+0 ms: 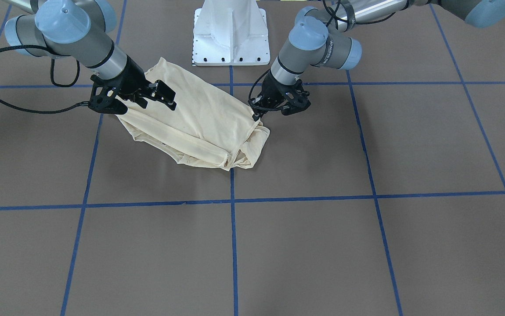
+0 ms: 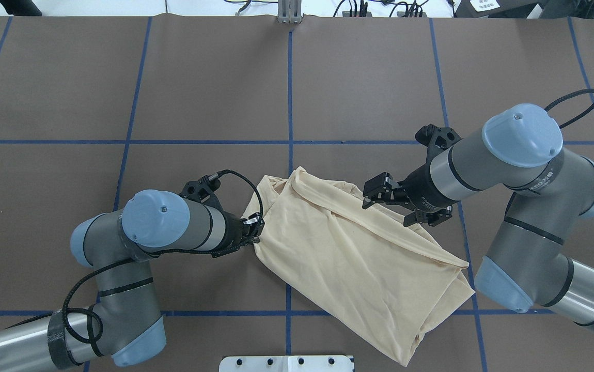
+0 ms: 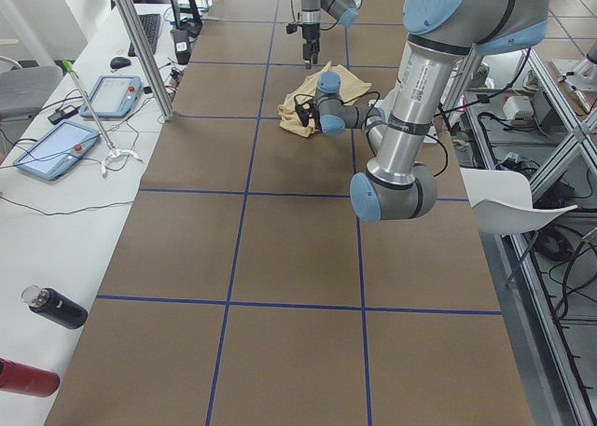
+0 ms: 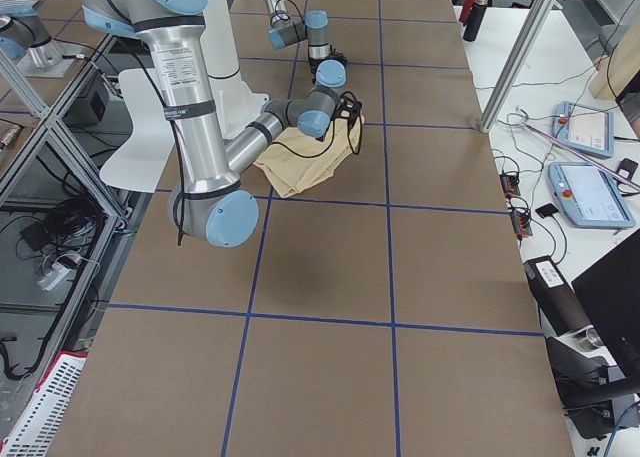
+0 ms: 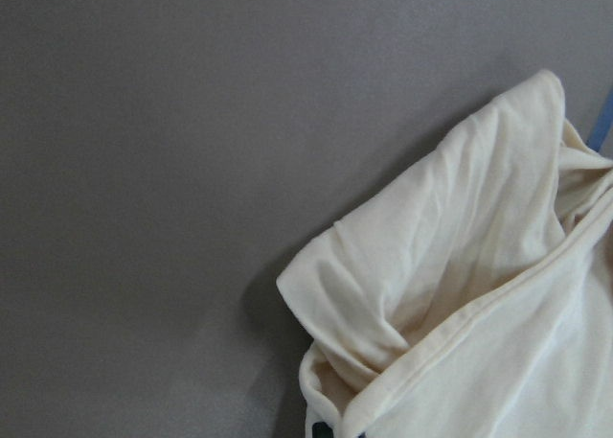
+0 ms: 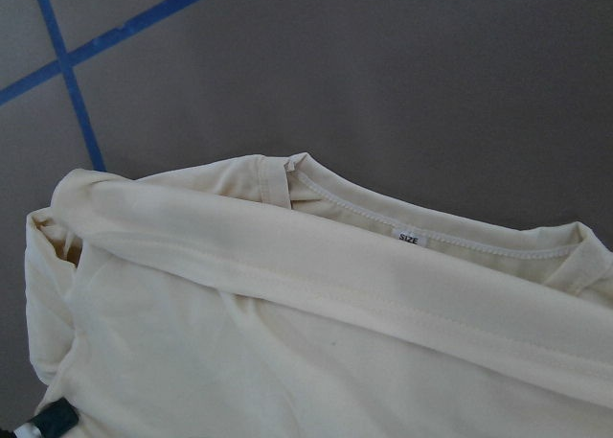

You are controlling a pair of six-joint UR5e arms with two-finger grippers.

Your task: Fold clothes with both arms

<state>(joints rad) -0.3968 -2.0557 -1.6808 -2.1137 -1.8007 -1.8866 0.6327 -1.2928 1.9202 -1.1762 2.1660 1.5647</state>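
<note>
While overhead shows folded shirt (image 2: 348,248) | right wrist reveals SIZE tag (image 6: 409,238)

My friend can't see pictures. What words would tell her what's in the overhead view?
A cream shirt lies loosely folded and slanted on a brown table marked with blue tape lines. The left gripper meets the shirt's left edge. The right gripper is over its upper right edge.
</note>
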